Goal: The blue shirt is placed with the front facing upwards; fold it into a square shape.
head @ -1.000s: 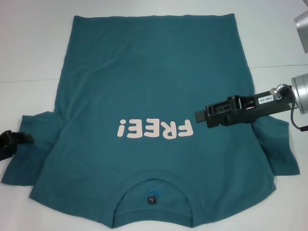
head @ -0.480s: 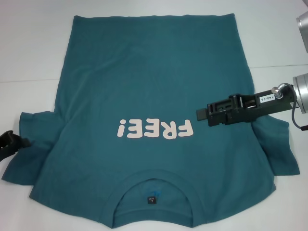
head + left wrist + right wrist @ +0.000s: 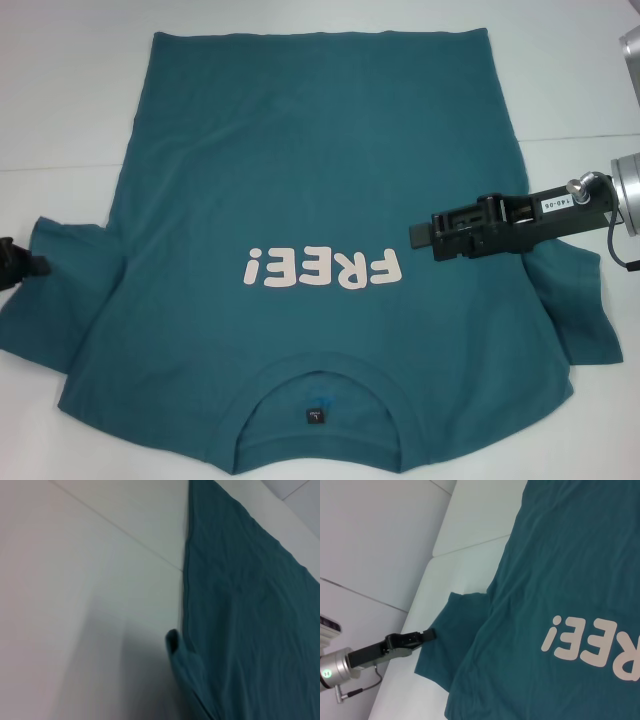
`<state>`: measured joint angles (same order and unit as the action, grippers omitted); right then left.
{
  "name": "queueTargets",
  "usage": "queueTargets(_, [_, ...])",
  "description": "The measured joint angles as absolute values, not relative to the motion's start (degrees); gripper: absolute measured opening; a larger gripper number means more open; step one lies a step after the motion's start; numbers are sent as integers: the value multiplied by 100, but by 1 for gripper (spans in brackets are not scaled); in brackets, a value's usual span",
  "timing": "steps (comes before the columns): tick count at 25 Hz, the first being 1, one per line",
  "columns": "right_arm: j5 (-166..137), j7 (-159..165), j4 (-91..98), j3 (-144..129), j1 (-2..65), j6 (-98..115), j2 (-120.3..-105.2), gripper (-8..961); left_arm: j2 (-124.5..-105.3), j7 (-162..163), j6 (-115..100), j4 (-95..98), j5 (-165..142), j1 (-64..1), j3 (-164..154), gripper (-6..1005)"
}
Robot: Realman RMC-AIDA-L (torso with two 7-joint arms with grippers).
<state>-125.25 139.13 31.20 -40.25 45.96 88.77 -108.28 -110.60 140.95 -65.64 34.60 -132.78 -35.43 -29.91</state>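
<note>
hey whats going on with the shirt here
A two-armed robot is starting to fold a blue shirt that lies flat, front up, on a white table. The left gripper is at the edge of the shirt's left sleeve, which is spread out to the side. The right gripper is over the right side of the shirt, next to the lettering. No fold has been made yet.
</note>
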Motion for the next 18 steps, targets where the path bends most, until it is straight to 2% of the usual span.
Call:
queueTargets(10, [-12524, 13913, 3120, -4006, 4598, 8886, -10828, 633, -10884, 14489, -7049, 4116, -13715, -3682, -3001, 0])
queueTargets(18, [-12525, 13913, 3120, -4008, 4595, 8886, -10828, 632, -10832, 14838, -7534, 4529, -14068, -3922, -3105, 0])
